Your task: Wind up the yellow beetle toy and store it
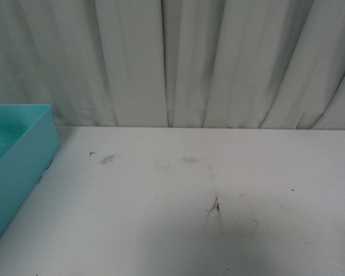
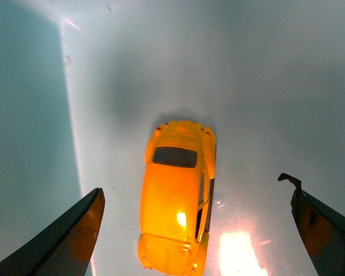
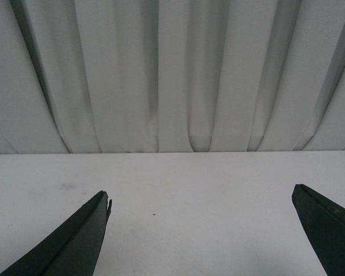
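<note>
where only the left wrist view looks: yellow beetle toy (image 2: 177,204) sits roof up on the counter beside the turquoise box (image 2: 264,86)
left gripper (image 2: 192,185): jaws released, either side of the toy, not touching
front view: box at the counter's (image 1: 190,230) left, its inside hidden
right gripper (image 3: 201,192): jaws released over the counter, facing the curtain (image 3: 172,69)

beetle toy (image 2: 177,207) beside box (image 1: 23,167) on table (image 1: 190,241), left.

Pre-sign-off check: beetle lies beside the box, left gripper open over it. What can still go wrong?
1. The yellow beetle toy lies inside the open left gripper; a skewed retreat could clip it.
2. If wound, it may roll against the turquoise box wall.
3. Front view hides the toy; only one camera confirms it.
</note>
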{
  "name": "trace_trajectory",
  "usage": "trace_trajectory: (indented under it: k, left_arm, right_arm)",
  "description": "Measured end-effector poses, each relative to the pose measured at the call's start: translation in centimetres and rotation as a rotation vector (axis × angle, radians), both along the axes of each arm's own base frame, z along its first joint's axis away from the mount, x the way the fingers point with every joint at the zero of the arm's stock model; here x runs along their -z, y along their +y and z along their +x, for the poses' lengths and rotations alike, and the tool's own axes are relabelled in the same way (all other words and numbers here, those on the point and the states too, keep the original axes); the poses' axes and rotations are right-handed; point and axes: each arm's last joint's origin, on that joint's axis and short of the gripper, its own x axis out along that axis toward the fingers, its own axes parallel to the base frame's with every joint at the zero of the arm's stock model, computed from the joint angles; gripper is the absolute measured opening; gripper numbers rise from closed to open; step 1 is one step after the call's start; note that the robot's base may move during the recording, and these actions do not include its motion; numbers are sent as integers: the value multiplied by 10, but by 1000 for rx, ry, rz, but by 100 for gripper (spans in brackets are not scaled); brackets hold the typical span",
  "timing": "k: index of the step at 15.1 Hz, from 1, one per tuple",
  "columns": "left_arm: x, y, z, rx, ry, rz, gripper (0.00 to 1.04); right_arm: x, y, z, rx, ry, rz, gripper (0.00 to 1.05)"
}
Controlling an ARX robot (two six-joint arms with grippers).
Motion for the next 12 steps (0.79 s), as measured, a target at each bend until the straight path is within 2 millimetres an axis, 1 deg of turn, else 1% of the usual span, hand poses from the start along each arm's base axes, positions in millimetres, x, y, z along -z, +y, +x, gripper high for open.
trace_trajectory:
  k: [2, 5, 6, 8, 9, 10, 11, 12]
  left_arm:
    - [-40, 7, -8, -6, -96, 0, 98]
    - [-99, 18, -29, 1, -276, -9, 98]
    - [-117, 17, -41, 3, -326, -2, 98]
    - [-150, 9, -70, 19, -446, 29, 98]
    - [-160, 7, -82, 37, -610, 43, 94]
    - [-161, -6, -98, 98, -825, -32, 84]
    - [-156, -30, -125, 135, -977, -123, 71]
    - [-151, -50, -145, 143, -1088, -180, 58]
  right_arm:
    - [0, 0, 0, 0, 0, 0, 98]
    - [0, 0, 0, 0, 0, 0, 98]
    - [0, 0, 0, 0, 0, 0, 98]
    - [0, 0, 0, 0, 0, 0, 98]
    - [0, 0, 0, 0, 0, 0, 98]
    - [0, 0, 0, 1, 0, 0, 98]
    - [0, 0, 0, 0, 0, 0, 98]
    - [0, 0, 0, -1, 0, 0, 98]
